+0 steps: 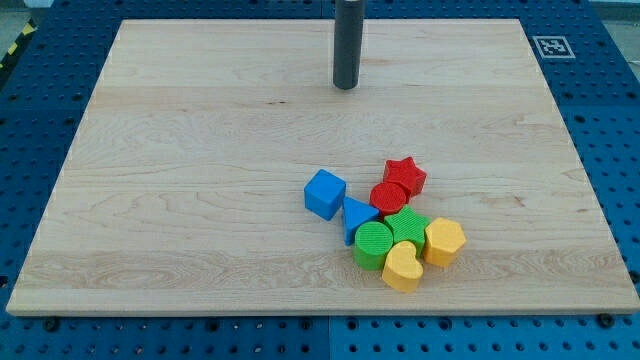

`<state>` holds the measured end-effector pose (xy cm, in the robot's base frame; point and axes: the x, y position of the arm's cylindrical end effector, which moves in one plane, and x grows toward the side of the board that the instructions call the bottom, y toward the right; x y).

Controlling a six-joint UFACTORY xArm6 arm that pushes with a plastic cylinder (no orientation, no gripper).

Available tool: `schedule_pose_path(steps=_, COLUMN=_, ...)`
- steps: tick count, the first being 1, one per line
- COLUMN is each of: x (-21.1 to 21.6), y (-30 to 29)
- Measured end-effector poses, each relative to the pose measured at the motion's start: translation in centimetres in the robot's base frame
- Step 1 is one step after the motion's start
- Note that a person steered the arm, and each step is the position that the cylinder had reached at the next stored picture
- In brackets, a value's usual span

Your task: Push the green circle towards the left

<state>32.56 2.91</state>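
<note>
The green circle (374,244) lies in a tight cluster of blocks at the view's lower middle-right. It touches a blue triangle (358,216) on its upper left, a green block (408,228) on its right and a yellow heart (402,268) at its lower right. My tip (346,86) stands far above the cluster, near the view's top centre, well apart from every block.
A blue cube (325,193) sits at the cluster's left. A red star (404,176) and a red cylinder (388,197) sit at its top. A yellow hexagon (444,242) sits at its right. The wooden board (180,200) rests on a blue perforated table.
</note>
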Motion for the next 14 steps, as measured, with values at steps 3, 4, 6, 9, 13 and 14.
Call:
schedule_pose_path(steps=3, x=5.3, y=12.7)
schedule_pose_path(steps=4, x=11.8, y=19.1)
schedule_pose_path(steps=6, x=27.9, y=19.4)
schedule_pose_path(steps=9, x=29.3, y=12.7)
schedule_pose_path(steps=13, x=26.6, y=6.6)
schedule_pose_path(steps=14, x=26.0, y=4.2)
